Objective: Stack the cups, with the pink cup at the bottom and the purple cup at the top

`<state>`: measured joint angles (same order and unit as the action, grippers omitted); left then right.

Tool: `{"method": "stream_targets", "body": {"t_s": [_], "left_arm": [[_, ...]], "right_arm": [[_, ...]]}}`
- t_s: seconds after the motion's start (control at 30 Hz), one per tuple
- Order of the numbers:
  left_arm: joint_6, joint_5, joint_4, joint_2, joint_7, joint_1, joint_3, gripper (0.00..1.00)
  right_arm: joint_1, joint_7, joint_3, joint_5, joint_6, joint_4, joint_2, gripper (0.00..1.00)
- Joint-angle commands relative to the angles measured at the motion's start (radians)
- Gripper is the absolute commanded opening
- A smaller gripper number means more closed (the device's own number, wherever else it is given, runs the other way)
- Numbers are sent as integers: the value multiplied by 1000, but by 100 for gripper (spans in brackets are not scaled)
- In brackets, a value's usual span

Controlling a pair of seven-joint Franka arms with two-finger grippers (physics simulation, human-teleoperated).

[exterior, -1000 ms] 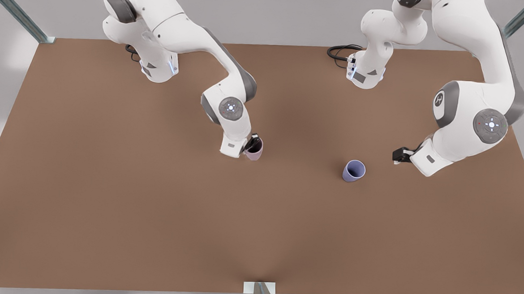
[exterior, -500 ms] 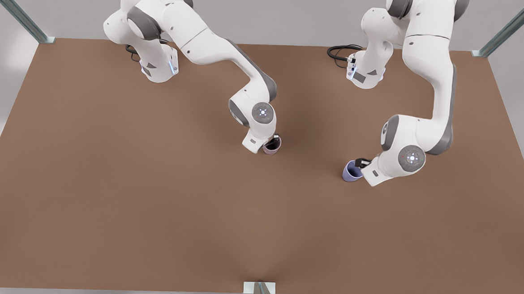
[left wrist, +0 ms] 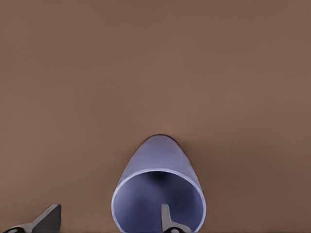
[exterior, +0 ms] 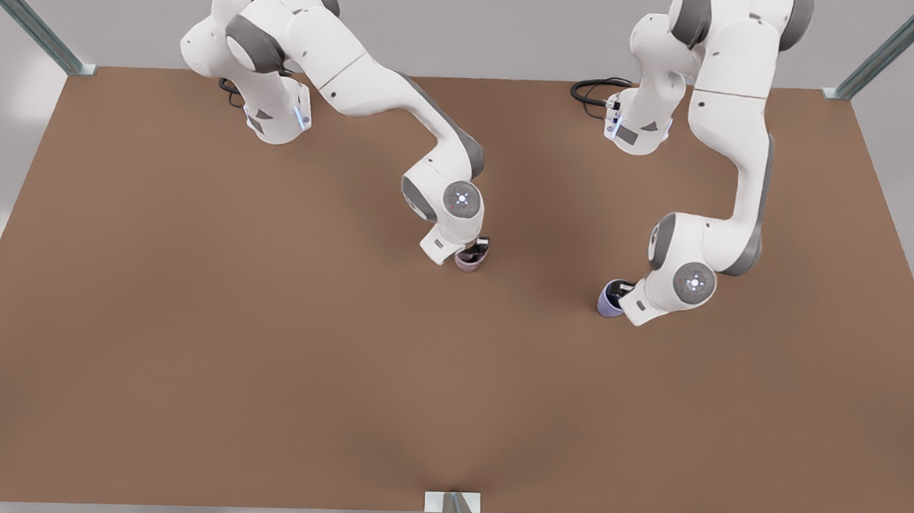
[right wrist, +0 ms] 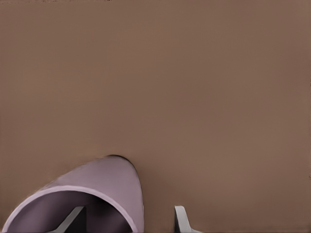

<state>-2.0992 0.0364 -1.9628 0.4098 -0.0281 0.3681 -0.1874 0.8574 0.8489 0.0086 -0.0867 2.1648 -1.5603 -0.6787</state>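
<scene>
Right now both arms are bent down over the brown table (exterior: 187,336), each with its gripper at a cup. Taking the front view as a clock face, the pink cup (exterior: 470,262) stands just off centre, close by toward twelve, and the purple cup (exterior: 609,302) stands out toward three o'clock, well apart from the pink one. Both cups are upright on the table.

Over the purple cup, the left gripper (exterior: 621,294) belongs to the arm at the front view's right. Its jaws straddle the cup's rim: in the left wrist view one finger (left wrist: 167,219) reaches down inside the periwinkle cup (left wrist: 158,187), clear of its inner wall, while the other finger (left wrist: 46,219) stands outside, clear of the cup with bare table between. The jaws are parted wide and are not closed on the wall.

At the pink cup is the right gripper (exterior: 473,251), on the arm at the front view's left. In the right wrist view one finger (right wrist: 73,218) is inside the pale pink cup (right wrist: 104,187) and the other (right wrist: 181,218) just outside its wall, with a gap showing, so these jaws are likewise parted around the rim.
</scene>
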Motion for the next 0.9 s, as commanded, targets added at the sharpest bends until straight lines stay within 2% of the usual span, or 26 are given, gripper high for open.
{"method": "stream_targets", "body": {"t_s": [0.0, 0.13, 0.2, 0.23, 0.27, 0.3, 0.4, 0.5, 0.53, 0.57, 0.63, 0.8, 0.87], "left_arm": [[-38, -1, -1, 7, 5, 0, 0, 100], [-38, -1, 1, 20, 7, 0, 0, 100], [-38, 0, 1, 20, 10, 0, 0, 90], [-36, 32, 1, 20, 13, 0, 0, 64], [-36, 79, 2, 20, 16, 2, 0, 43], [-36, 91, 1, 21, 22, 0, 0, 38], [-36, 100, 2, 27, 51, 6, 2, 34], [-36, 105, 5, 43, 50, 11, 2, 32], [-36, 105, 7, 43, 50, 11, 2, 31], [-36, 105, 8, 43, 51, 12, 2, 27], [-35, 105, 12, 38, 54, 12, 2, 21], [-13, 97, 42, 0, 54, 28, 3, 21], [120, 94, 143, 10, 89, 51, 6, 21]], "right_arm": [[0, 136, -1, -13, 6, 0, 7, 100], [-12, 136, -2, -13, -10, -1, 48, 100], [-21, 130, -10, -13, -14, -3, 76, 100], [-31, 127, -12, -15, -28, -1, 88, 100], [-38, 122, -13, -15, -48, 0, 99, 100], [-66, 118, -12, -19, -74, 0, 129, 100], [-231, -186, -13, -22, -203, 0, 247, 100], [-561, -810, -21, -10, -407, 34, 367, 100], [-647, -910, -30, 4, -485, 62, 377, 100], [-710, -913, -32, 33, -577, 138, 357, 100], [-712, -909, -50, 137, -585, 152, 360, 100], [-755, -910, -70, 131, -576, 198, 288, 100], [-759, -909, -71, 133, -571, 249, 238, 100]]}}
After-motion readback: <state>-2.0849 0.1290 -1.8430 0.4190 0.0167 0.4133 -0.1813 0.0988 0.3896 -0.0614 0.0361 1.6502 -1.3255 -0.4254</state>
